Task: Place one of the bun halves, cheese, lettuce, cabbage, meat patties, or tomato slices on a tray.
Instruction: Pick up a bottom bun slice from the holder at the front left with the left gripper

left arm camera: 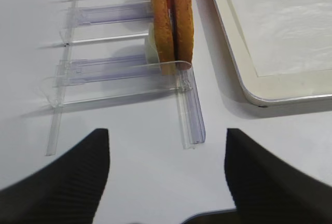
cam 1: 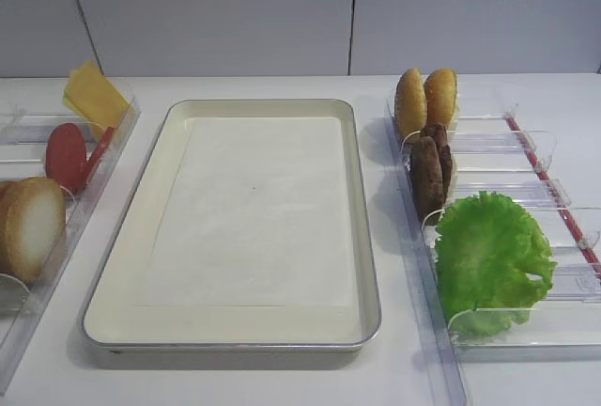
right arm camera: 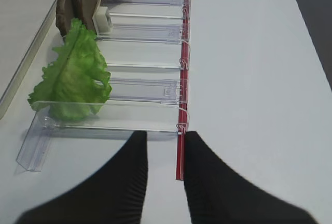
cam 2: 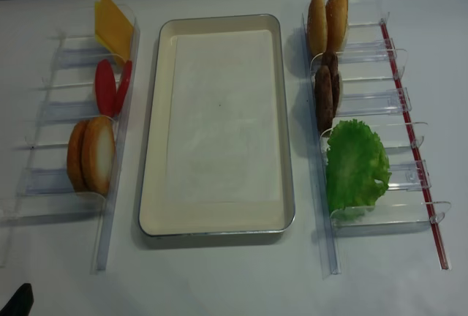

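Beside the tray (cam 1: 362,237), in the left rack, the bun halves (left arm camera: 173,27) are standing on edge, probably light and squashy; gripping across the rims looks safest. Left end effector (left arm camera: 167,149) is gaping; right end effector (right arm camera: 166,154) is partly open, empty.

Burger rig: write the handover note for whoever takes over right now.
Left gripper: open, empty, hovering short of the left rack.
Right gripper: partly open, empty, at the near end of the right rack.
Left rack: cheese, tomato slices, bun halves.
Right rack: two domed buns, meat patties, lettuce.
Tray: holds only its paper liner.
Done: nothing placed.
Left: pick any one ingredient and set it on the tray.
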Controlling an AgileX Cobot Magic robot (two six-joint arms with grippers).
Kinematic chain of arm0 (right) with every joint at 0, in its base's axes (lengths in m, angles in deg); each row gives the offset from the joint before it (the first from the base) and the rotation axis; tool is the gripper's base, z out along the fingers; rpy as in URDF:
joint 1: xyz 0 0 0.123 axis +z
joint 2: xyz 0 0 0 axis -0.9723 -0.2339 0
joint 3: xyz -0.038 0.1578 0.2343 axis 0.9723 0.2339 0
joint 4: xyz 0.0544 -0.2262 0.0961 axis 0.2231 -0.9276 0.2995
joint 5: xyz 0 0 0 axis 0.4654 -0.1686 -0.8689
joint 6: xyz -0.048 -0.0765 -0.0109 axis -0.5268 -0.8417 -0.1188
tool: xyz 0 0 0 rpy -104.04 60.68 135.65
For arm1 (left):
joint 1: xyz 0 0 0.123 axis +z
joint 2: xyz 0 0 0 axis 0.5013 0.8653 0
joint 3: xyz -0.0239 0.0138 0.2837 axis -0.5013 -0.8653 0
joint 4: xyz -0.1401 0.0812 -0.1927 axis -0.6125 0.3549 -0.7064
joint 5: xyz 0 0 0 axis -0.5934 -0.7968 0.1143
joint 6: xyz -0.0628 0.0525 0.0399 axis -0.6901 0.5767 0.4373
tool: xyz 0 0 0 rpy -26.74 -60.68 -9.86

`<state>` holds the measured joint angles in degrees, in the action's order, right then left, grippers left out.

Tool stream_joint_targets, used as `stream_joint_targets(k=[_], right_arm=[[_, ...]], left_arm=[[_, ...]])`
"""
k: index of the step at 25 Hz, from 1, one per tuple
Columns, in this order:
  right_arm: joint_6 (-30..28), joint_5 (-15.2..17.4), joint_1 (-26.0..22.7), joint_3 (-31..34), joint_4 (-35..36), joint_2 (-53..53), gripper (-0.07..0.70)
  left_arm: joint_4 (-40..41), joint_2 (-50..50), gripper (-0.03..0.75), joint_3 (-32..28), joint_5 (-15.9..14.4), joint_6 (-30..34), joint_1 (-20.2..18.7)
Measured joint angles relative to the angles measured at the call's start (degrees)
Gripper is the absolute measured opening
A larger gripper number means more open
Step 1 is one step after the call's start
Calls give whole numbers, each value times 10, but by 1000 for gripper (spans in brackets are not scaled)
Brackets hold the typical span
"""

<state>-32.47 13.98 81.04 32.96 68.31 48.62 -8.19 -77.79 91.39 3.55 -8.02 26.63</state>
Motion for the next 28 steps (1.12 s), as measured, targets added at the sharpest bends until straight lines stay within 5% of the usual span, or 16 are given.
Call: stream_joint_targets(k=[13,21,28], right_arm=[[0,0,0,0,3,0,200],[0,0,0,0,3,0,202],[0,0,0,0,3,0,363]], left_arm=[[-5,3,436,24,-17,2,0],[-52,86,434,57,-31,1,0],[-92,145,434,63,-32,1,0]])
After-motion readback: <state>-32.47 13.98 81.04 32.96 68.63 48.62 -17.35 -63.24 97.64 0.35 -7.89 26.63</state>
